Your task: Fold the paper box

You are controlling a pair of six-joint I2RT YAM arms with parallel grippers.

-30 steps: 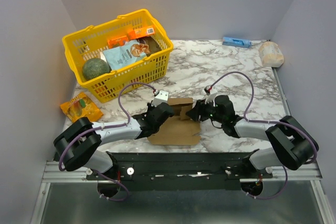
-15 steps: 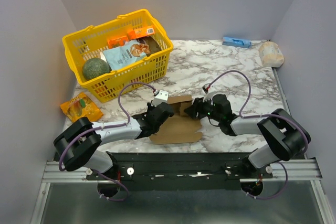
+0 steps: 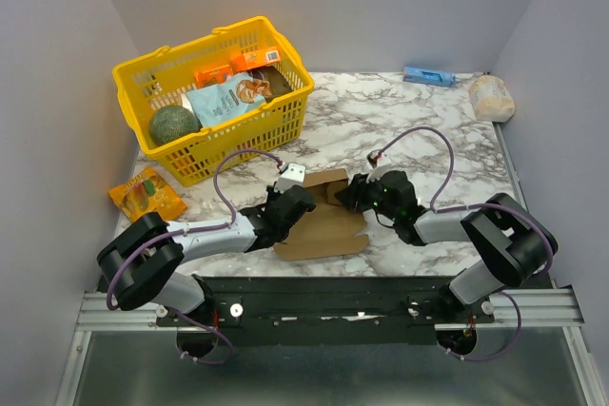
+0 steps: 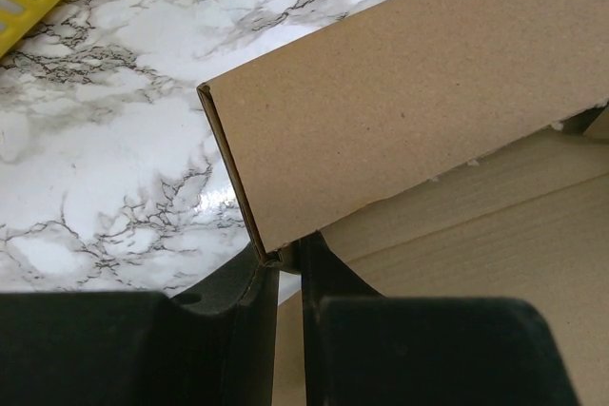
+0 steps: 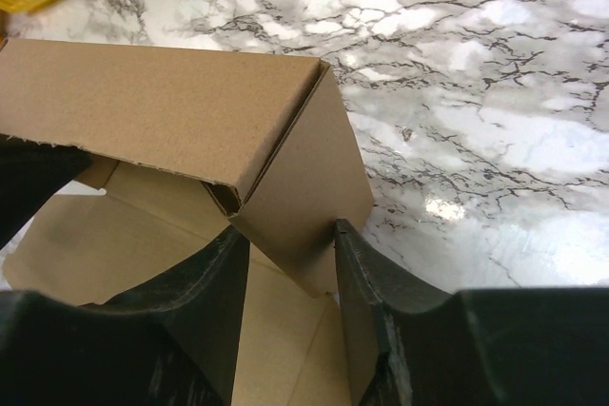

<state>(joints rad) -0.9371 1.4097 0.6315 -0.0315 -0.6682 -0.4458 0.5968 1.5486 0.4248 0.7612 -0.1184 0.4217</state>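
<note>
The paper box [image 3: 324,225] is a brown cardboard sheet lying on the marble table between the arms, with its back wall [image 3: 329,182] folded up. My left gripper [image 3: 290,204] is shut on the left end of that wall; in the left wrist view the jaws [image 4: 285,259] pinch the wall's lower corner [image 4: 409,121]. My right gripper [image 3: 354,195] is at the wall's right end. In the right wrist view its jaws [image 5: 290,249] stand apart with the wall's slanted end flap [image 5: 304,178] between them, its edge against the right finger [image 5: 357,282].
A yellow basket [image 3: 133,78] with groceries stands at the back left. An orange packet [image 3: 147,194] lies behind the left arm. A small blue box [image 3: 428,75] and a pale wrapped bundle [image 3: 492,97] lie at the back right.
My right gripper has moved back a little, and the sheet has turned slightly. My left gripper has kept its grip and place.
</note>
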